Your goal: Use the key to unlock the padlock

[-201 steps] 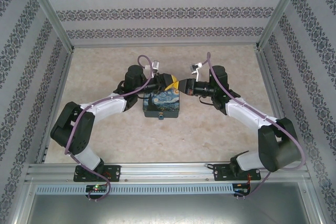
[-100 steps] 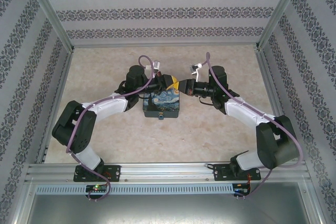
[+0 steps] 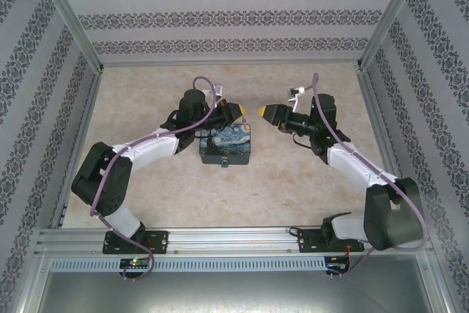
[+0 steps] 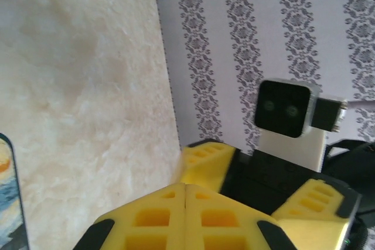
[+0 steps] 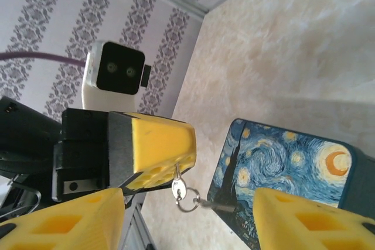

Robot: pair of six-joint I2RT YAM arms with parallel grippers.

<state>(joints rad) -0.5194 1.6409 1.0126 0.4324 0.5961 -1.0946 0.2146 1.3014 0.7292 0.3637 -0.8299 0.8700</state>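
Setting: pale marbled table [image 3: 293, 188] boxed in by patterned walls, with a starry-night tin [image 3: 226, 143] at its middle between the two arms.
Padlock: the padlock [image 3: 225, 163] appears to hang on the tin's near face, toward the arm bases; it is too small to make out its keyhole.
Key: the key [image 5: 177, 187] sticks out of the left end effector [image 5: 161, 151] above the tin's far edge, its long axis roughly square to the way the fingertips point, a ring [image 5: 188, 201] dangling off it.
Deciding relation: the padlock lies across the tin from the key, on the side nearer the bases; the left arm is the closer one.
Left end effector: clamped fully together on the key.
Right end effector [image 3: 267, 113]: spread wide, holding nothing, facing the left one just beside the tin's far right corner.
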